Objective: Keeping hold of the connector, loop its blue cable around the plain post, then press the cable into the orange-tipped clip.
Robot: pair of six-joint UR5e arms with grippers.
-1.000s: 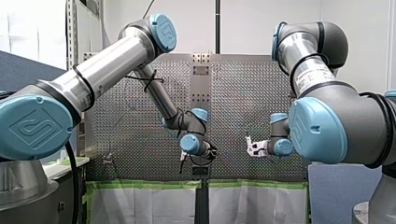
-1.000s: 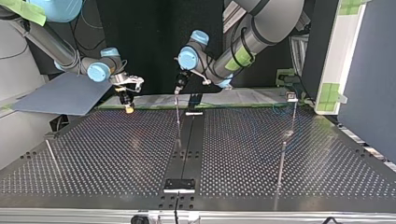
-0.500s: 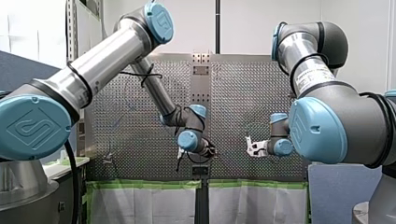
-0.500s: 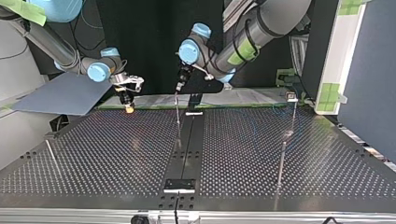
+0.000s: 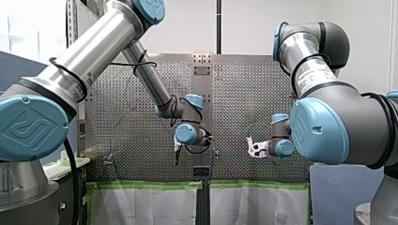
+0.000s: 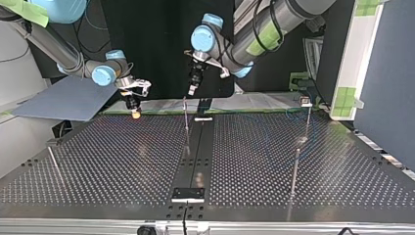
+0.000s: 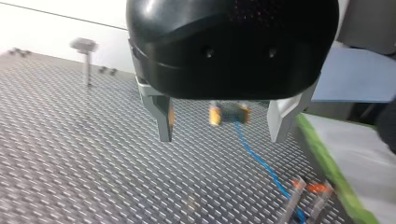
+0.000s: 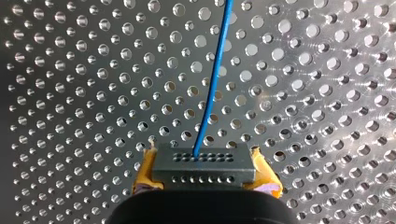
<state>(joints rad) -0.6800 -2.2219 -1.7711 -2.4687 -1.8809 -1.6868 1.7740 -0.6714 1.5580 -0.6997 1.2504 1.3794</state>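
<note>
Right tool (image 8: pixel 203 173) clamps the rigid connector (image 8: pixel 201 161); its blue cable (image 8: pixel 213 79) looks thin and limp. Left tool (image 7: pixel 221 125) gapes empty.

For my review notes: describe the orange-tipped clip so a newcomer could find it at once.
In the left wrist view, take the perforated table and go to its green-taped edge. There, ahead of my left tool, the blue cable runs down to the clip. It is a pair of pale prongs with orange tips; the grey post far off has no colour.
</note>
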